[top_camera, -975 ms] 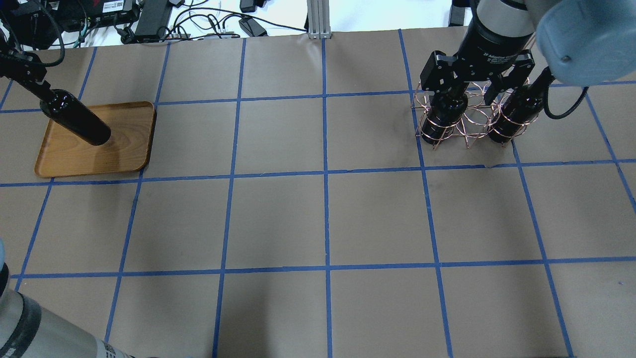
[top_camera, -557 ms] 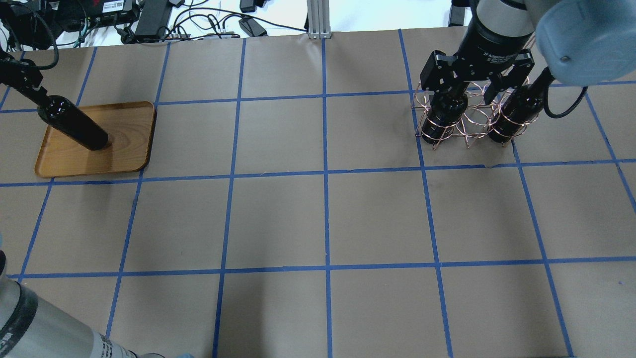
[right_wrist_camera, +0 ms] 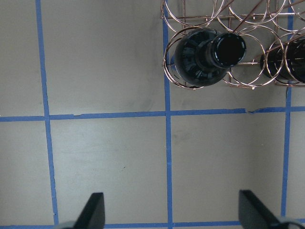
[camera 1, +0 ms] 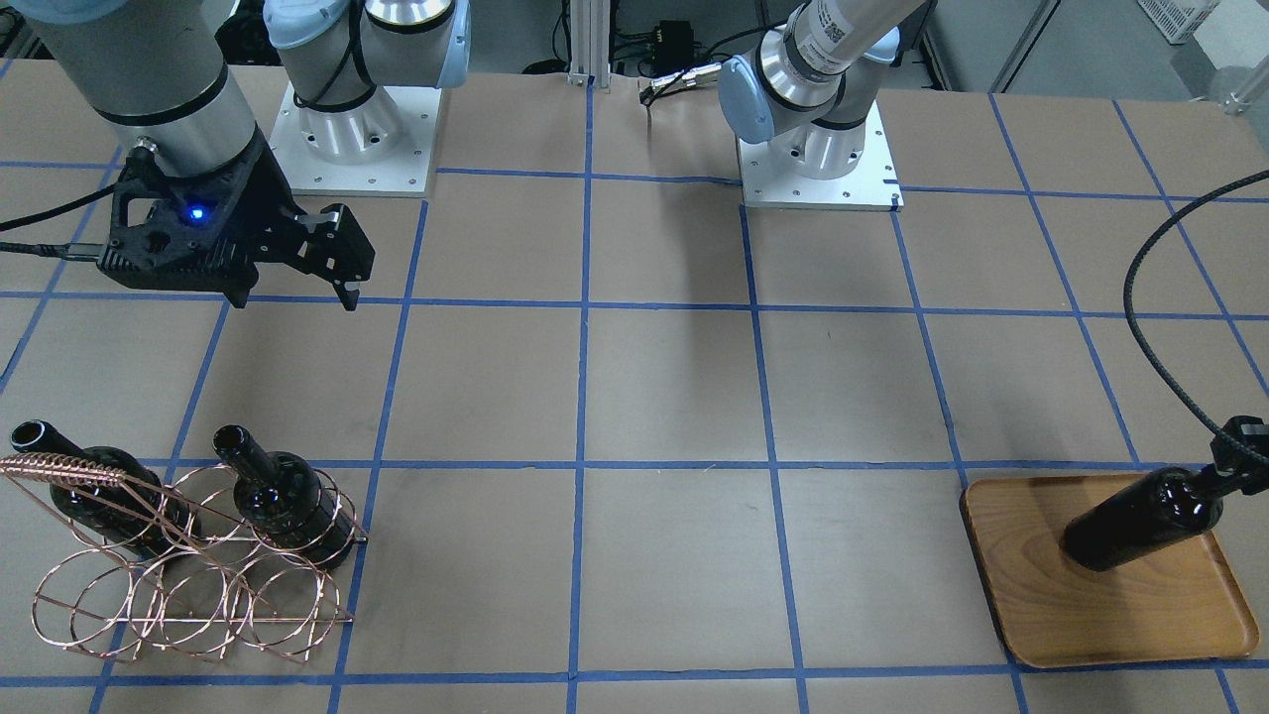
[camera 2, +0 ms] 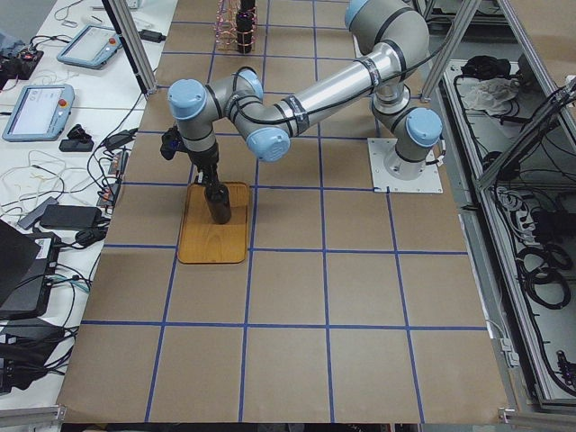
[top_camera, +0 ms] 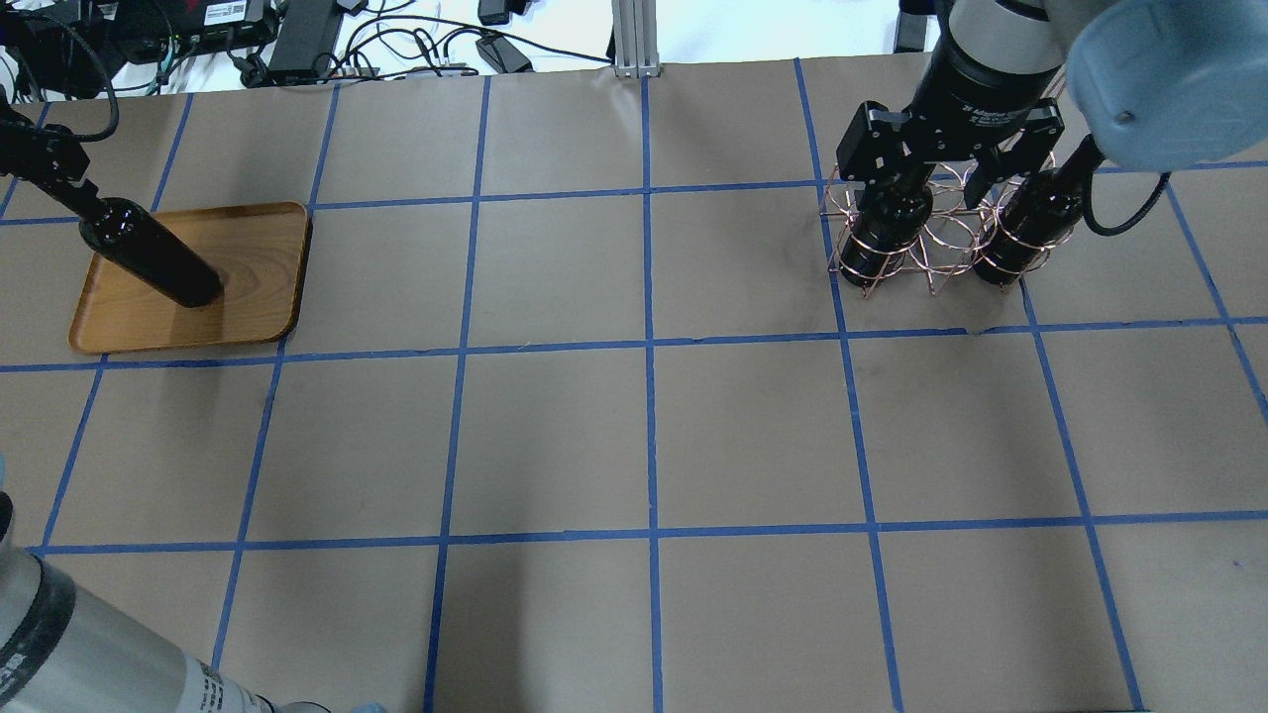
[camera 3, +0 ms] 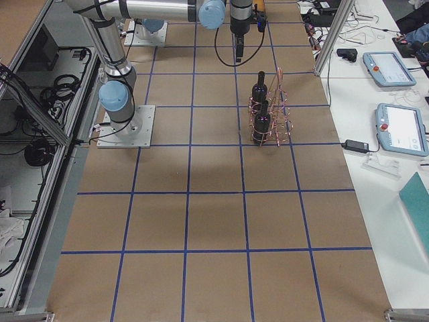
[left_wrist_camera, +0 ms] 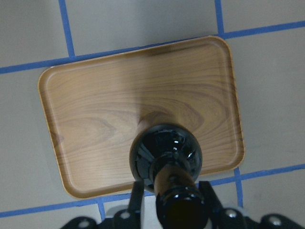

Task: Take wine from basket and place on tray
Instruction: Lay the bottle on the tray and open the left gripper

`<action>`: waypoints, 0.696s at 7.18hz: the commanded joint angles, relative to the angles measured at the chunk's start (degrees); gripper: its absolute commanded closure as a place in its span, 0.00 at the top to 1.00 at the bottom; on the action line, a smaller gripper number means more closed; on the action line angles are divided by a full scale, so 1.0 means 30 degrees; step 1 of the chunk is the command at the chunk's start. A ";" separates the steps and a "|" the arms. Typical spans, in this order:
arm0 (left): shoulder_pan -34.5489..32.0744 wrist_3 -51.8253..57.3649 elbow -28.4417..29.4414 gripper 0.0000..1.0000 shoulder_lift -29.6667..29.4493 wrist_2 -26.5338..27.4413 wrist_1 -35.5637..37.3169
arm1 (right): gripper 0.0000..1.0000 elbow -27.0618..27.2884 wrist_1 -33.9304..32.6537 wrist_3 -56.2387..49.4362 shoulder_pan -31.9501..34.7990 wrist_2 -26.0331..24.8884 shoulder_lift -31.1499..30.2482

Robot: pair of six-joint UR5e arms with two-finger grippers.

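front view, wine (camera 1: 1140, 518): lower right of frame, base over the tray (camera 1: 1110, 625), neck running up to the right edge.
front view, left claw (camera 1: 1241, 454): around the wine's neck, starting to open, right on top of it. Long axis runs claw to tray; the lean in frame looks like perspective.
front view, right claw (camera 1: 292, 297): upper left, spread wide, empty. Well apart from the basket (camera 1: 149, 610) at lower left, which holds two more bottles (camera 1: 288, 506).
overhead view, wine: left side of frame, base inside the tray rim, about mid-tray, clear of every edge.
overhead view, right claw: upper right, overlaps the basket in frame only.
left side view, wine: upright at the tray, near (left) arm on it. Claw opening not judged here.
right side view, basket: upper middle, both bottles neck-up, right claw further up the frame and apart from it.
left wrist view, wine: straight below the camera, neck between the two fingers (left_wrist_camera: 208, 198), shoulder hiding the base.
left wrist view, contact: can't tell if the base touches the wood or hangs just above it.
right wrist view, right claw: tips at the bottom corners, wide gap, bare bench (right_wrist_camera: 109, 157) between; basket along the top edge.
call: the wine belongs to the left claw and the right arm is nowhere near. Likely next: seat it, finish opening, then pull straight up along the neck.
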 commanded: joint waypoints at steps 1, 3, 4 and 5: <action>-0.0028 -0.0142 -0.0006 0.93 0.0604 -0.0041 -0.0757 | 1.00 0.0000 -0.0021 -0.0045 0.0000 -0.0057 0.0030; -0.0378 -0.0491 0.0141 0.93 0.2617 -0.0040 -0.3675 | 1.00 0.0000 -0.0022 -0.0016 0.0000 0.0003 0.0030; -0.0873 -0.1858 0.0083 0.93 0.3471 0.0018 -0.4100 | 1.00 0.0000 -0.0051 0.0013 0.0000 0.0003 0.0002; -0.2067 -0.3322 -0.0121 0.93 0.4175 0.0453 -0.4162 | 1.00 0.0000 -0.0022 0.0013 0.0000 0.0032 0.0030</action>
